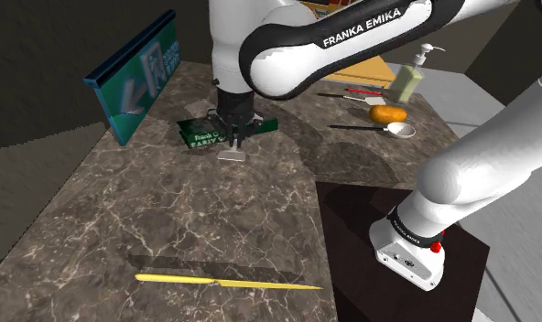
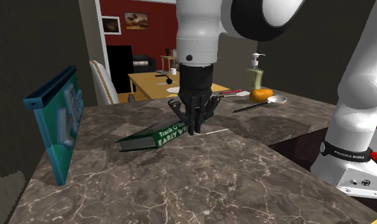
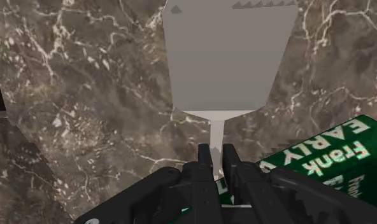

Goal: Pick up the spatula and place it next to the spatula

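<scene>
Pinching the grey spatula (image 3: 228,63) by its thin handle, jaws almost closed, the gripper (image 3: 217,153) sits beside the green book (image 3: 334,156), middle of the counter (image 1: 168,220).

The shoulder view looks down from high beside the stand (image 1: 352,206), at the lower right of its frame, over the marble counter (image 1: 123,220). The second exterior view sits low and close at the counter's edge, looking across it. The wrist view peers down along the gripper (image 3: 216,153), very near the counter. All three share the green book (image 1: 198,135) and the grey spatula (image 1: 233,155).
</scene>
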`<state>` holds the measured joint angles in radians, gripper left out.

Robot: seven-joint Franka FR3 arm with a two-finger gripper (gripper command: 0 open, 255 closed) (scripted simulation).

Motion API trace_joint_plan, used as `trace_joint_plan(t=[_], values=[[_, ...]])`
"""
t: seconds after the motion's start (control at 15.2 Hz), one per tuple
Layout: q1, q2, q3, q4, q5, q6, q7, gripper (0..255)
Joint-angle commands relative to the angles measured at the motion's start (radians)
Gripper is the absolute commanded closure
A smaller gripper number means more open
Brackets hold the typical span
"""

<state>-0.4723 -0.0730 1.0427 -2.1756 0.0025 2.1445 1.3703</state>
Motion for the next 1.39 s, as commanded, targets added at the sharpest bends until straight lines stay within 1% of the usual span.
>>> trace_joint_plan(t=[0.0,0.26,0.59,0.92,1.32], values=[[-0.013,-0.068,-0.045,-0.03,0.07,-0.004,-0.105,255],[-0.026,-0.131,-0.136,-0.085,0.122,0.005,-0.244,255],[-0.058,-0.166,-0.236,-0.129,0.141,0.015,-0.389,255],[-0.105,-0.165,-0.321,-0.146,0.128,0.025,-0.514,255],[-0.174,-0.125,-0.408,-0.127,0.087,0.036,-0.644,255]])
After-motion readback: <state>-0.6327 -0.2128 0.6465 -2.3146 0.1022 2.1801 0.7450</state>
